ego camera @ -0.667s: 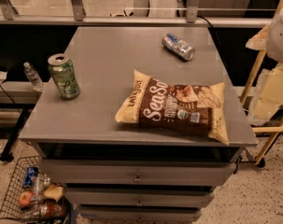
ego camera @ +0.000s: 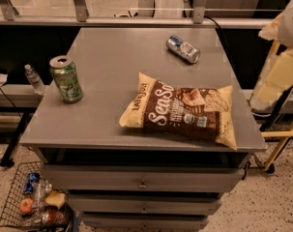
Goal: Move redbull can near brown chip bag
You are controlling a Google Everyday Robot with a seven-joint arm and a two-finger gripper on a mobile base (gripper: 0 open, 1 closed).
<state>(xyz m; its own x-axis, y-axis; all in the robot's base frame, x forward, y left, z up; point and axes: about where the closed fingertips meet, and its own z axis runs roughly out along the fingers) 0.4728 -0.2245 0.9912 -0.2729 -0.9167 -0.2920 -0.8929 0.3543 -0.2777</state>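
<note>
The redbull can [ego camera: 183, 49], slim and silver with blue patches, lies on its side at the far right of the grey table top [ego camera: 112, 57]. The brown chip bag [ego camera: 181, 110] lies flat near the front right, dark brown in the middle with pale yellow ends. There is a gap of bare table between the can and the bag. Only pale arm parts [ego camera: 280, 74] show at the right edge, beside the table. My gripper is among them.
A fatter green can [ego camera: 66, 79] stands upright at the table's left. The table has drawers [ego camera: 142, 183] below its front edge. A wire basket [ego camera: 32, 204] with cans and snacks sits on the floor at the lower left. A water bottle [ego camera: 34, 78] stands on a low shelf to the left.
</note>
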